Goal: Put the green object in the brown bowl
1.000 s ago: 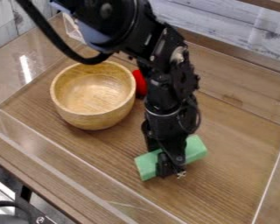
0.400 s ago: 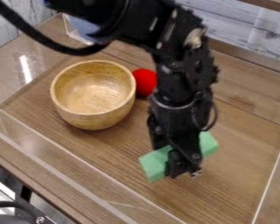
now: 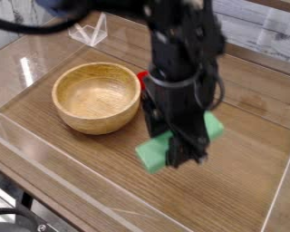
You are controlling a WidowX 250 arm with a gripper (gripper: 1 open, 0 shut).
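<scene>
The green object (image 3: 155,153) is a flat light-green bar held above the wooden table, tilted, to the right of the bowl. My gripper (image 3: 184,150) points straight down and is shut on it near its middle; the black fingers hide part of the block. Left of the gripper sits the brown bowl (image 3: 97,98), round, light wood with a thick rim and nothing showing inside it. The block is beside the bowl, not over it.
A red round toy (image 3: 142,82) peeks out behind the arm at the bowl's right rim. Clear plastic walls (image 3: 26,136) edge the wooden table (image 3: 245,190) at the front, left and right. A clear plastic piece (image 3: 91,33) stands at the back.
The gripper has risen with the green block, lifting it off the table. The bowl and the red toy have stayed in place.
</scene>
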